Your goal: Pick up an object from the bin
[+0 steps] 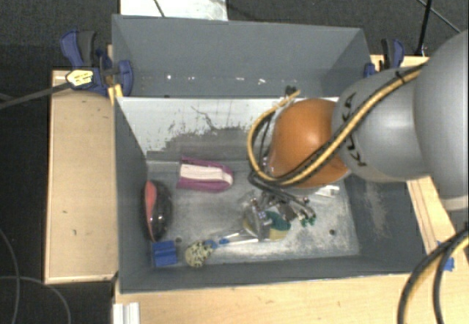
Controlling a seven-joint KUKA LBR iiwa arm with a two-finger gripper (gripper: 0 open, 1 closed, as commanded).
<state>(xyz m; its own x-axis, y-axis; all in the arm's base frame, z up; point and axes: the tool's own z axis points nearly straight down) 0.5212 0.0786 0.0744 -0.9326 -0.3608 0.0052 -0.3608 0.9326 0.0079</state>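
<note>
Low over the middle of the grey bin [220,55], the gripper [265,221] sits right on a small teal thing [283,223]. I cannot tell if it is spread or squeezed. Farther left lie a purple-and-white thing [205,174] and a blue block [163,254].

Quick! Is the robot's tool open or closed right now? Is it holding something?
Tool: cannot be told, open or closed. It sits low over a small teal and tan thing, right of the middle of the bin floor.

"KUKA" – black letters – on the grey arm [388,132].
</note>
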